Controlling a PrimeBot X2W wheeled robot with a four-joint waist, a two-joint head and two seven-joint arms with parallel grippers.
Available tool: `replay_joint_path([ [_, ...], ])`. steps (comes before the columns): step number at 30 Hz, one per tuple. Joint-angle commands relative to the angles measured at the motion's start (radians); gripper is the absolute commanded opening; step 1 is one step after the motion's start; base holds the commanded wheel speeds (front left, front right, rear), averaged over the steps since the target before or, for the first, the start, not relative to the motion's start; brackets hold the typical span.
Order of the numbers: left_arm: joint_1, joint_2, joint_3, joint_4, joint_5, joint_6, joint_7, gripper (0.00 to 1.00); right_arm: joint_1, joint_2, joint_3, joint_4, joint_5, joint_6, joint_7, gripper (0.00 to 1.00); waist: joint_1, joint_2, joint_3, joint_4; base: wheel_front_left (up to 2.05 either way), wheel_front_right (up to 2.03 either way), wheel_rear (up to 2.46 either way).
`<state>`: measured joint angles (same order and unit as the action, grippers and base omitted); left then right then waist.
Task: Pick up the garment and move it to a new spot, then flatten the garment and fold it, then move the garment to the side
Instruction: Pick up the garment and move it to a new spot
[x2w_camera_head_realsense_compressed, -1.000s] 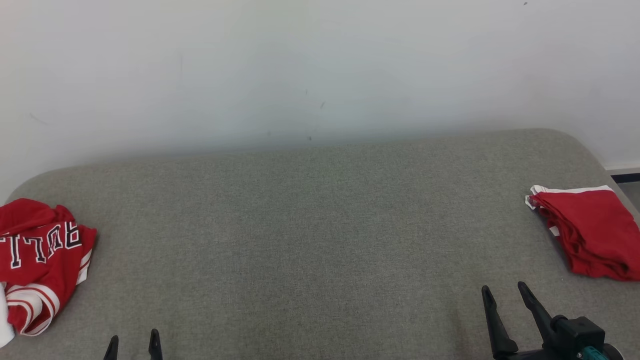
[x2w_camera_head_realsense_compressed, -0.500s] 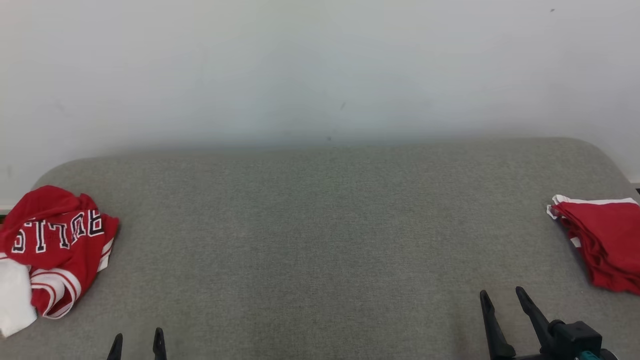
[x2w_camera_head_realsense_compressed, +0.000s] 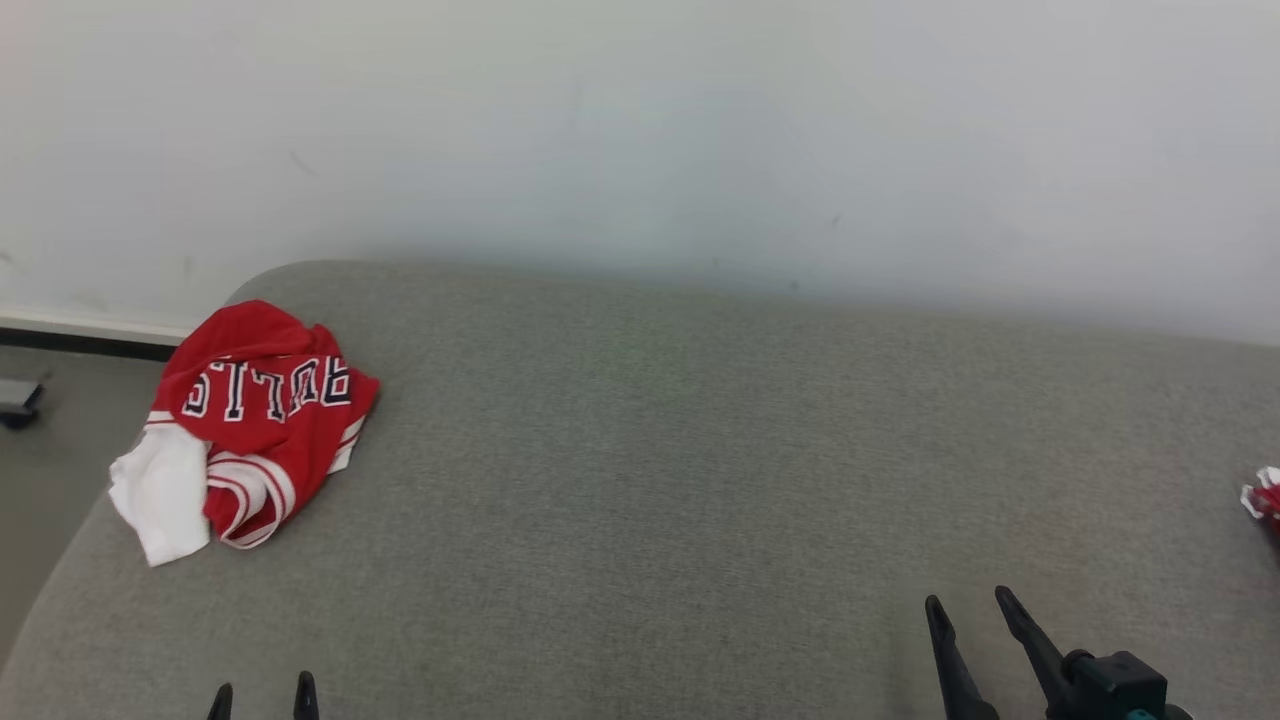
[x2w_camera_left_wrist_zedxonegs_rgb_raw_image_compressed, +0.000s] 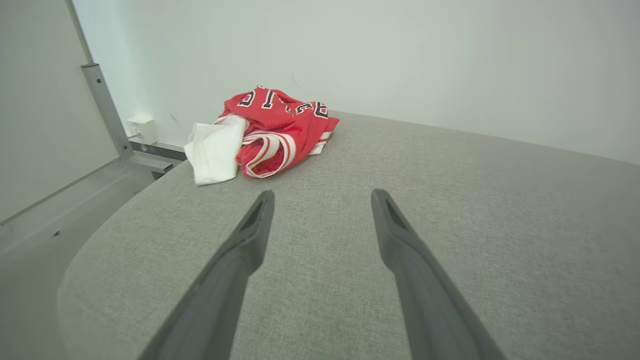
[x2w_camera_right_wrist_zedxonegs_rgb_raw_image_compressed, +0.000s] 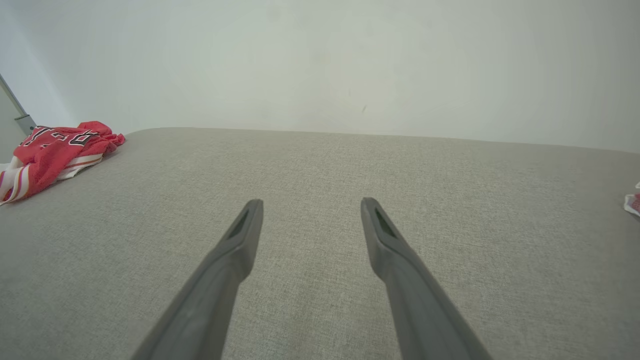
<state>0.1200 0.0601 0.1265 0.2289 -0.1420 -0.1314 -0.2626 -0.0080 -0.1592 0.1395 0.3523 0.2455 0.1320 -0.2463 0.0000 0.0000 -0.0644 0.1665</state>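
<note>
From the head camera, the crumpled red mesh jersey with white trim and black-and-white lettering (x2w_camera_head_realsense_compressed: 250, 430) lies at about ten o'clock, near the left end of the grey woven-fabric pad (x2w_camera_head_realsense_compressed: 640, 480), with a white fold spilling toward that edge. The left gripper (x2w_camera_head_realsense_compressed: 263, 686) pokes up at seven o'clock, only its two dark tips showing. The right gripper (x2w_camera_head_realsense_compressed: 968, 597) rises at five o'clock, fingers leaning toward eleven. At three o'clock, a scrap of another red-and-white cloth (x2w_camera_head_realsense_compressed: 1262, 495) is cut by the frame.

Looking along the left wrist, the long fingers are spread wide with nothing between them, held low over bare pad. The jersey sits at eleven o'clock beyond the tips, well apart.

Along the right wrist, that pair also stands wide apart and empty, low over the pad. The jersey is far off at ten o'clock, the scrap at three.
</note>
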Motion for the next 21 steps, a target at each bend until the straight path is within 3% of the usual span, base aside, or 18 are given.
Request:
replay_joint_path([
  [1, 0.01, 0.006, 0.004, -0.002, 0.003, 0.001, -0.003, 1.0, -0.004, 0.005, 0.003, 0.001, 0.005, -0.003, -0.002, 1.0, 0.0, 0.0, -0.005, 0.072, 0.0, 0.0, 0.0],
  [14, 0.041, 0.017, 0.038, -0.009, 0.009, 0.001, -0.003, 1.0, -0.006, 0.018, 0.048, 0.024, 0.007, -0.003, -0.012, 1.0, 0.0, 0.0, -0.024, 0.254, 0.0, 0.0, 0.0],
  [21, 0.054, 0.017, 0.065, -0.017, 0.001, 0.001, -0.003, 1.0, -0.024, 0.022, 0.082, 0.032, -0.005, -0.003, -0.015, 1.0, 0.0, 0.0, -0.016, 0.303, 0.0, 0.0, 0.0],
])
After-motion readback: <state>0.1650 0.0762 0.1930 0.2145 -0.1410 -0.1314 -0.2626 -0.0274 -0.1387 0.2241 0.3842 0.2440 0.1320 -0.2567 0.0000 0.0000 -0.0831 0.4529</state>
